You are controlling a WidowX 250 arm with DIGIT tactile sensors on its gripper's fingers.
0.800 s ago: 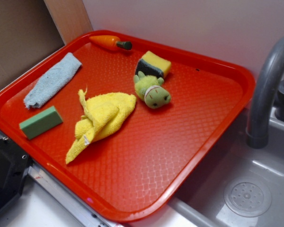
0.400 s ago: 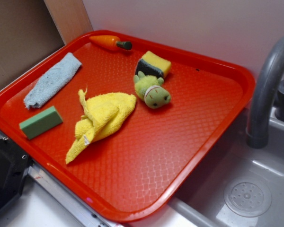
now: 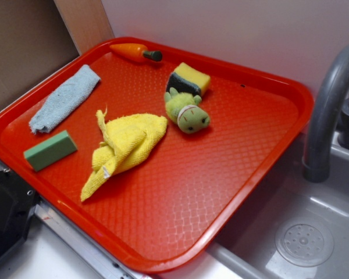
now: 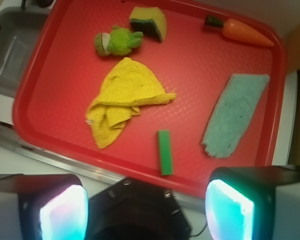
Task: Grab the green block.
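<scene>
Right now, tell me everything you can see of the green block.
The green block is a small plain matte brick with smooth flat faces, lying flat on the red tray near its edge, between the yellow cloth and the blue-grey cloth. Nothing touches it but the tray. The gripper is open, away from it.

A kitchen counter mock-up; a grey sink (image 3: 314,232) and faucet (image 3: 328,110) (toy-like) sit beside a red tray (image 3: 232,192).
</scene>
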